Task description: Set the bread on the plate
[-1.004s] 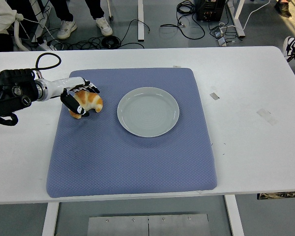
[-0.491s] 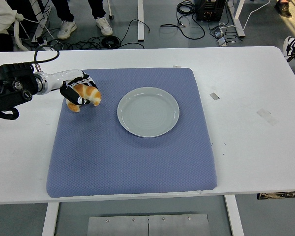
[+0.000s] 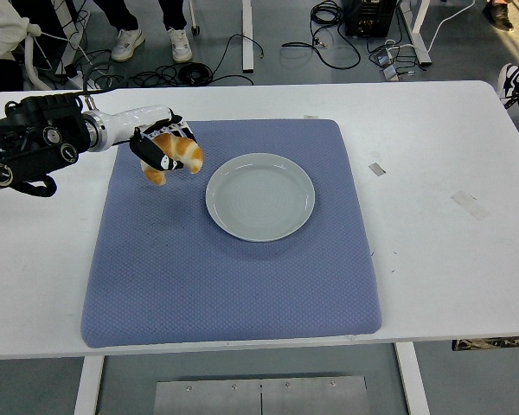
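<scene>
Lifted and carried rightward since half a second ago: one bread (image 3: 176, 156), golden-brown and croissant-like, now hanging above the blue mat's (image 3: 233, 285) far-left part, just left of the plate (image 3: 260, 196) and not yet over it; gripped by the left hand (image 3: 162, 147), black fingers (image 3: 160, 161) curled around the pastry, white wrist and black forearm reaching in from the left edge; raised clear of the mat, judging by the faint shadow beneath; one plate only, pale grey-green, round, bare, sitting on the mat slightly right of its middle, unmoved from before; one mat, spread over one white table (image 3: 441, 251); two small grey tape scraps (image 3: 377, 168) on the table right of the mat; one pair of feet in white shoes (image 3: 153, 41) on the floor beyond the far edge, among black cables.
</scene>
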